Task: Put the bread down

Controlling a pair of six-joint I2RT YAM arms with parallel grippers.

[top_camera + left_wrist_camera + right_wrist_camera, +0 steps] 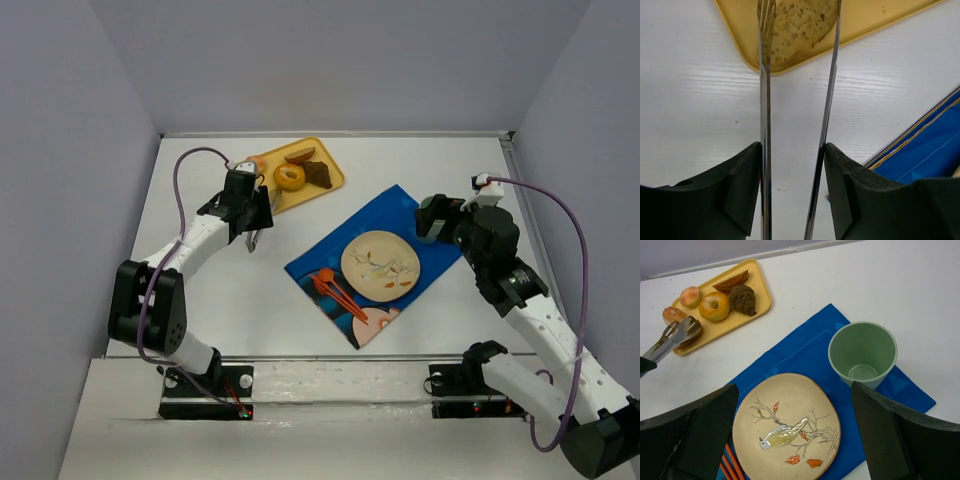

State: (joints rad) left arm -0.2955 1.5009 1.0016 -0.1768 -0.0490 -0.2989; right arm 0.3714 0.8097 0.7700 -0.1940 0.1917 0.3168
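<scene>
Bread (800, 22) is found at the near corner of the yellow tray (875, 20): a flat oval piece, pale and speckled. It is judged light, soft and compressible, probably crumbly at the edge, so only a light squeeze is called for. Hold is best taken across the short width near the middle, so it is not tipped or folded on lift. It is straddled by the tongs (765, 100): one toothed tip is seen over its left part, the other blade at its right edge. Whether it is actually pinched cannot be told. Tongs are clamped by the left gripper (792, 147), fingers pressed on both blades, with the blades held partly apart. Right gripper (794, 387) is spread wide with nothing held, beside the green cup. A reddish roll (672, 315) lies just beside the bread, so little side room is left there. The tray rim is low but must be cleared, and the tray floor looks smooth, so sliding is expected if the bread is pushed rather than gripped. Table (230, 290) is white and smooth between tray and blue mat (805, 347). The plate on the mat is bare and is the presumed target. Cup (863, 352) stands just beside it, and orange utensils (335, 290) lie at its near-left edge. Plain walls (350, 60) are set around three sides.
</scene>
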